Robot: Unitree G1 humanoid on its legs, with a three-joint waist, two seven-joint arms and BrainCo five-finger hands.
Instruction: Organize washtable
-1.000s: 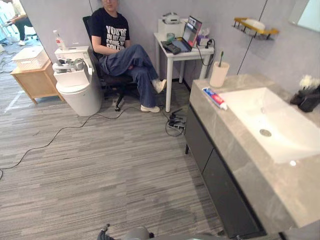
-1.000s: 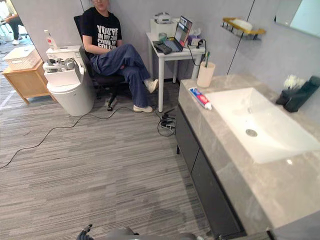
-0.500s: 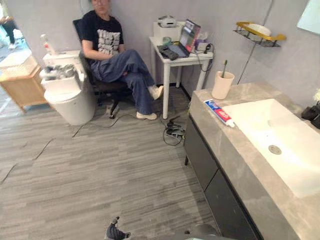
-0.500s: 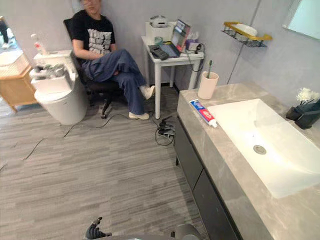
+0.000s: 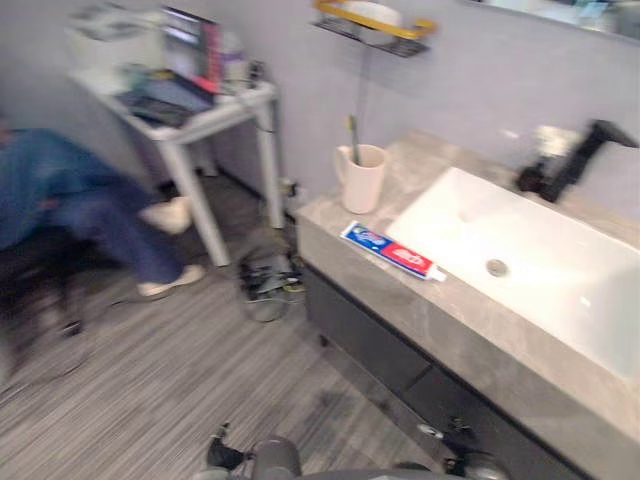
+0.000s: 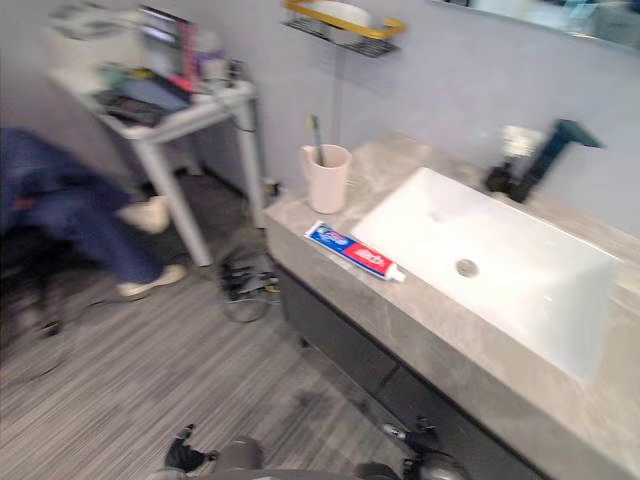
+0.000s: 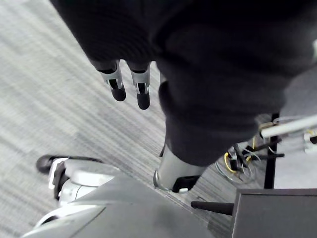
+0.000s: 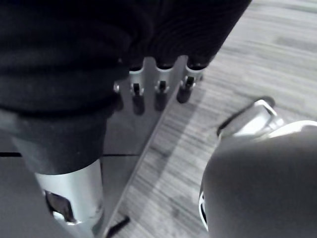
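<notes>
The washtable has a grey stone top (image 5: 470, 330) with a white sink (image 5: 540, 250) and a black tap (image 5: 560, 165) at the wall. A red, white and blue toothpaste tube (image 5: 392, 251) lies flat on the top's front strip, left of the sink. Behind it stands a beige cup (image 5: 362, 180) with a toothbrush (image 5: 352, 132) upright in it. My left hand (image 7: 129, 89) hangs over the wood floor with straight fingers and holds nothing. My right hand (image 8: 158, 89) hangs low beside the dark cabinet front, fingers straight and empty. Both hands are far below the top.
A white side table (image 5: 215, 115) with a laptop stands left of the washtable. A seated person's legs (image 5: 90, 200) are further left. Cables and a power strip (image 5: 265, 285) lie on the floor between. A yellow-rimmed wall shelf (image 5: 372, 20) hangs above the cup.
The whole picture has swung to the right and closer, so the camera has moved: the washtable now lies across the middle. Toothpaste, cup and tap keep their places on it.
</notes>
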